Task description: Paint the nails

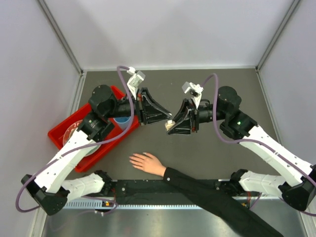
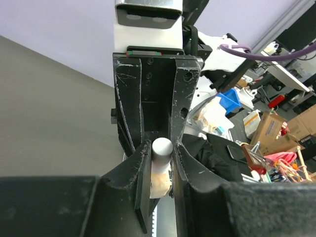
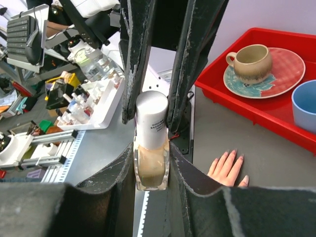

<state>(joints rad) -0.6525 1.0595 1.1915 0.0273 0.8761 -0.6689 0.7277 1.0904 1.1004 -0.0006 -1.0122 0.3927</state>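
Observation:
The polish bottle, clear glass with tan polish and a white cap, hangs in the air between both grippers, above the table's middle. My right gripper is shut on its glass body. My left gripper is shut on the white cap, which also shows in the right wrist view. The flesh-toned hand with a black sleeve lies flat below, fingers spread to the left. Its pale nails show at the fingertips, right of the bottle in the right wrist view.
A red tray at the left holds a plate with a mug and a blue cup. The sleeved arm runs across the near edge between the arm bases.

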